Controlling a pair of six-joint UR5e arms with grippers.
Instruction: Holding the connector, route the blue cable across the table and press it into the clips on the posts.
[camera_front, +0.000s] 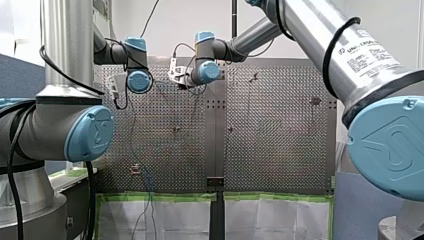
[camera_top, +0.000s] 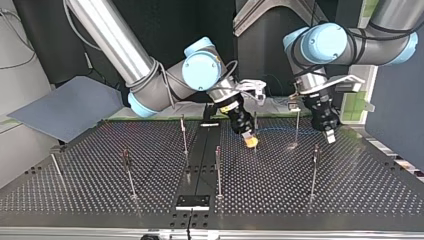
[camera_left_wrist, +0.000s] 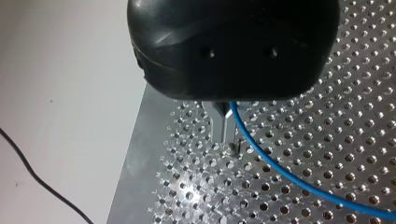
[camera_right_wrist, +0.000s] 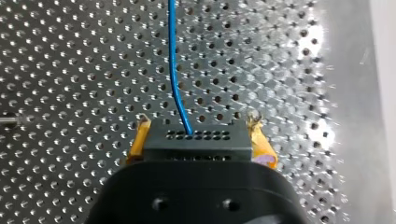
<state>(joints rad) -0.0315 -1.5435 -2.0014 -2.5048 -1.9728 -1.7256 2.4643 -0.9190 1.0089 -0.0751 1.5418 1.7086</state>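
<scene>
Step in hand (judged): span the blue cable (camera_top: 276, 131) between the grippers and seat it in a post clip. Ref: top view, L to R.

1. At my right gripper (camera_top: 249, 139), near mid-table and just beside a thin post (camera_top: 255, 125): hold the connector (camera_right_wrist: 196, 140) square in the pads, no twist. The cable exits straight ahead of it.
2. The cable runs low over the perforated table (camera_top: 350, 192) toward a second post (camera_top: 297, 125). Tension: enough for a straight line, w/o yanking at the connector. Line it up over the clip before pressing down. The clips are too small to read here, so seated or not: cannot tell.
3. At my left gripper (camera_top: 328, 134), right-hand end of the span: use it as the guide. Lower both ends together, approx. level.

Jaws, same order:
- Right: yellow pads (camera_right_wrist: 140, 136) spread to the connector's full width, one on each side face, clamping it. Nothing else held.
- Left: metal fingers (camera_left_wrist: 219, 125) almost together, only a slit between. The cable emerges at them and curves away over the holes. It looks pinched; grip firmness cannot be judged.
</scene>
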